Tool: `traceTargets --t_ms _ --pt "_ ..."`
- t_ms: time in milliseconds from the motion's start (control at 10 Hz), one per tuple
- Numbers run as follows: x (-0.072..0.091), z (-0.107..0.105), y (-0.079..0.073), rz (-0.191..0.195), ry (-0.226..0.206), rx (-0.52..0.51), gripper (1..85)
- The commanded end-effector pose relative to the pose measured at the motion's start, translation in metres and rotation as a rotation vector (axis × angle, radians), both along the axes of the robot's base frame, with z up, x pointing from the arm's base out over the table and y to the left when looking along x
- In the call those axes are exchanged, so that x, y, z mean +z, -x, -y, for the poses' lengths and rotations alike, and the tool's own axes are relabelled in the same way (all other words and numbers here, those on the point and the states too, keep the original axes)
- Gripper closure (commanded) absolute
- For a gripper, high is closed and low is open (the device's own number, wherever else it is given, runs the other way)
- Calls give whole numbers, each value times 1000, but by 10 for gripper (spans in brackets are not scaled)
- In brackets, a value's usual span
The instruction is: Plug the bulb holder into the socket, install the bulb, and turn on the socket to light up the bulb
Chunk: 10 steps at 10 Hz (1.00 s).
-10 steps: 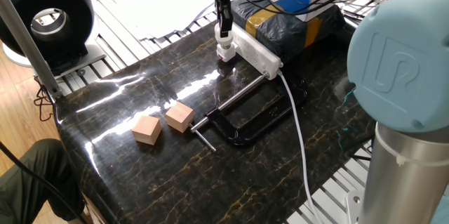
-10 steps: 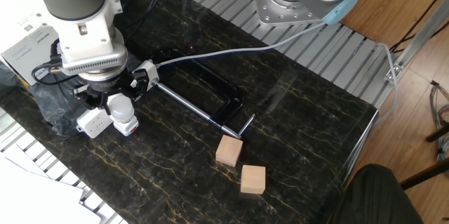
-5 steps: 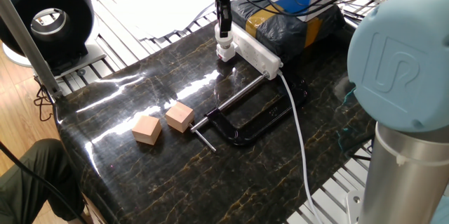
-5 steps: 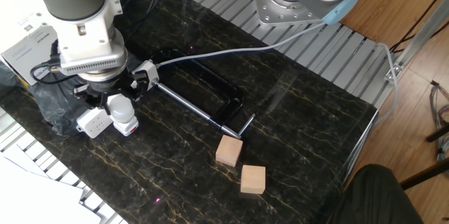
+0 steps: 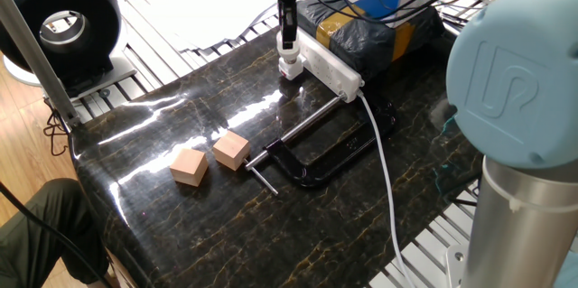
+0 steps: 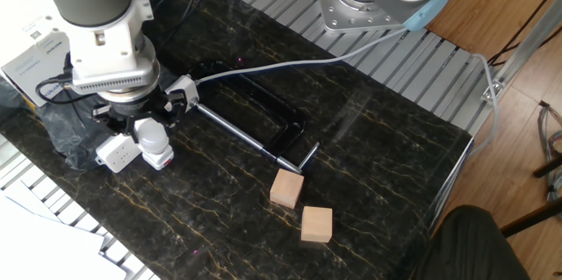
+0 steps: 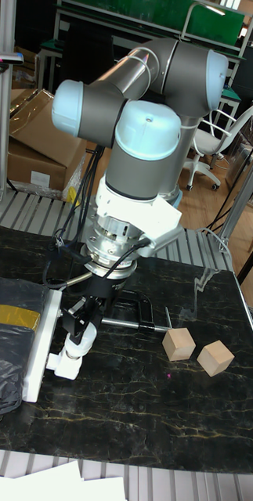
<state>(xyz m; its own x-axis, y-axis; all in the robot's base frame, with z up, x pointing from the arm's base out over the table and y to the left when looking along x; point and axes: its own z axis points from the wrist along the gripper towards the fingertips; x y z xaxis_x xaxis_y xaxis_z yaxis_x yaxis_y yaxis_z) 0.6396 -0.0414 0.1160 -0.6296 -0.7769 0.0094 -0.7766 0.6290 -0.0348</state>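
One bulb (image 6: 151, 135) stands upright in one bulb holder (image 6: 161, 158), plugged into the end of one socket (image 5: 330, 64) near the desk (image 5: 226, 225) edge. The claw (image 7: 79, 324) grips the bulb, apparently to screw it home. Two wooden cubes (image 5: 189, 166) and one clamp (image 5: 316, 153) lie apart.

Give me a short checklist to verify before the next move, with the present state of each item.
1. Holder plugged into the end of the socket: ok.
2. Bulb upright on the holder: ok.
3. Bulb fully screwed in: cannot tell.
4. Gripper closed around the bulb: ok.
5. Bulb lit: not ok, no glow seen.
6. Cubes and clamp away from the socket's holder end: ok.
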Motion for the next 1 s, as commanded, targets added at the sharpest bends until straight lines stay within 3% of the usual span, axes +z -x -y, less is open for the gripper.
traceTargets --t_ms 0,900 --pt "0 -4 1 -5 -18 -73 847" --pt "-1 -8 6 -35 -27 -304 847"
